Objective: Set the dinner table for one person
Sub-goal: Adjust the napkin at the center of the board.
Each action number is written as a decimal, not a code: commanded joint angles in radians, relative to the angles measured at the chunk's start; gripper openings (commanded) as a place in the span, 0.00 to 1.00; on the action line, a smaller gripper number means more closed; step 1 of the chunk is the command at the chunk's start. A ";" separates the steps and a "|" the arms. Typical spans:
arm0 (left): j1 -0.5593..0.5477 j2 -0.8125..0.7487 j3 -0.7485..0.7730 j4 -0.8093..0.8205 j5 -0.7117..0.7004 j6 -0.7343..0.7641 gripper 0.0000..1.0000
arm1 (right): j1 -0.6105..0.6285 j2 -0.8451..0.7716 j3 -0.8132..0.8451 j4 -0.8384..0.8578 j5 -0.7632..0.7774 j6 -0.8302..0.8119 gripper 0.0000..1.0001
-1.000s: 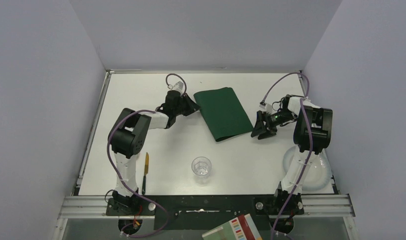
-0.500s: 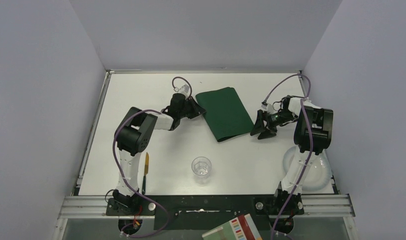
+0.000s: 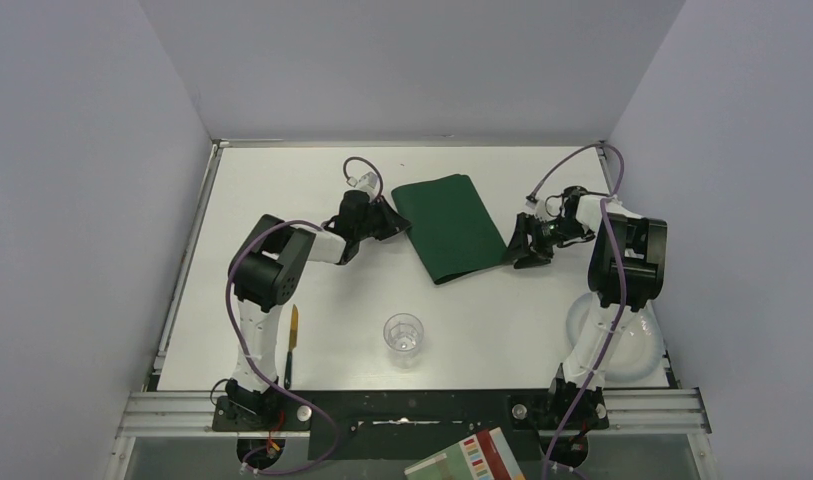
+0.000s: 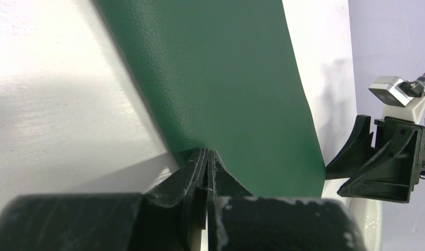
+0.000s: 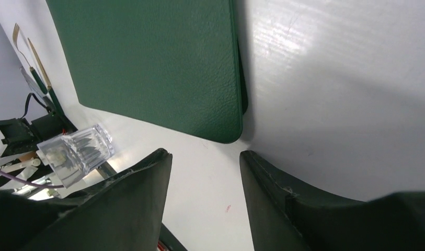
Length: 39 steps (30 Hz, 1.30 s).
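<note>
Left fingers [image 4: 192, 172] clamp mat [image 3: 450, 225] left edge; right gripper [image 5: 205, 154] parted at right corner. Likely mat-laying step; next: right pinch.

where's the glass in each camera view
Top external: the glass stands at the near middle of the table, closer to the arm bases than the placemat.
Left wrist: not in it.
Right wrist: the glass is at lower left, past the mat's corner.
Shared landmark: the green placemat, filling the upper part of both wrist views.
</note>
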<state>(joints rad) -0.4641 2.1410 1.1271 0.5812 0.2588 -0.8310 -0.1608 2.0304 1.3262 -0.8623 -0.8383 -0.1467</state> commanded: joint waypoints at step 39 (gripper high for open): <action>0.007 -0.033 -0.031 -0.024 -0.013 0.024 0.00 | 0.018 0.108 -0.033 0.112 0.186 -0.086 0.53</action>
<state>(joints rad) -0.4622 2.1353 1.1095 0.5880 0.2577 -0.8307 -0.1471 2.0338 1.3483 -0.6445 -0.8181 -0.1638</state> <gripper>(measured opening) 0.008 0.516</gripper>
